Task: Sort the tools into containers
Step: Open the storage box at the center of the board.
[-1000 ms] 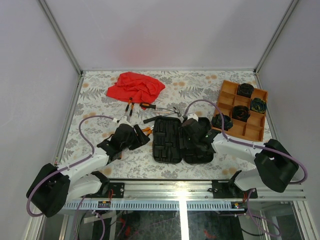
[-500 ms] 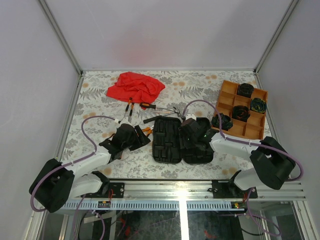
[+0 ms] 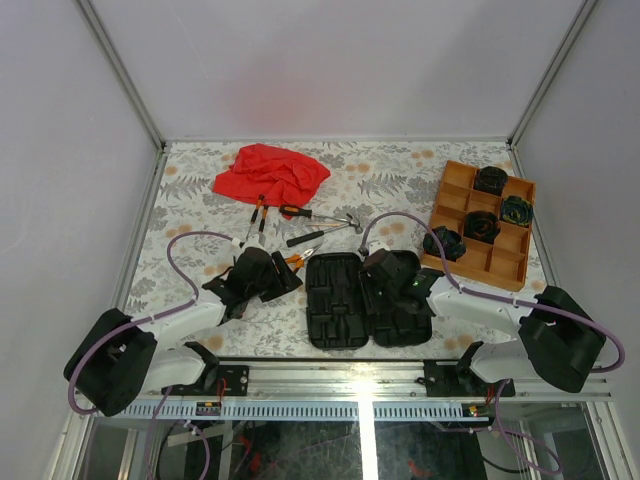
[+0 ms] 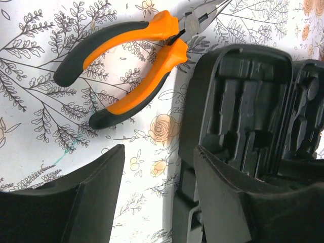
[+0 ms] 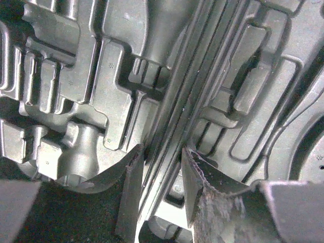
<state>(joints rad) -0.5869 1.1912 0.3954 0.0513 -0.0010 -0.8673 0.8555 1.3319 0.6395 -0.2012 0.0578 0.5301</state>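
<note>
At table centre, near the arm bases: black clamshell case [image 3: 340, 300] lies open and flat, moulded slots up, none of them filled as far as I can see.

Right gripper [image 5: 161, 151] sits low over the case. Its fingers [image 5: 132, 172] straddle the raised ridge between the two halves, one on each side and very close to it. I cannot tell whether they pinch the ridge or stand just off it.

Left gripper [image 4: 158, 152] hovers just left of the case, jaws apart, nothing between them but patterned table [image 3: 200, 200]. Its right finger overlaps the case's left edge in the wrist view.

Orange-handled pliers [image 4: 147, 83] lie on the table just beyond the left gripper, handles spread, nose pointing away, close beside the case's far-left corner.

Further back:
- hammer [image 3: 335, 226] and one long screwdriver [image 3: 300, 212], loose on the table behind the case
- two smaller screwdrivers [image 3: 258, 212] at the near edge of the red cloth [image 3: 272, 172]

Far right: orange tray [image 3: 460, 180]. Four dark coiled bundles [image 3: 480, 226] sit in it, each in its own compartment; the greenish one [image 3: 517, 210] is on the right side.
</note>
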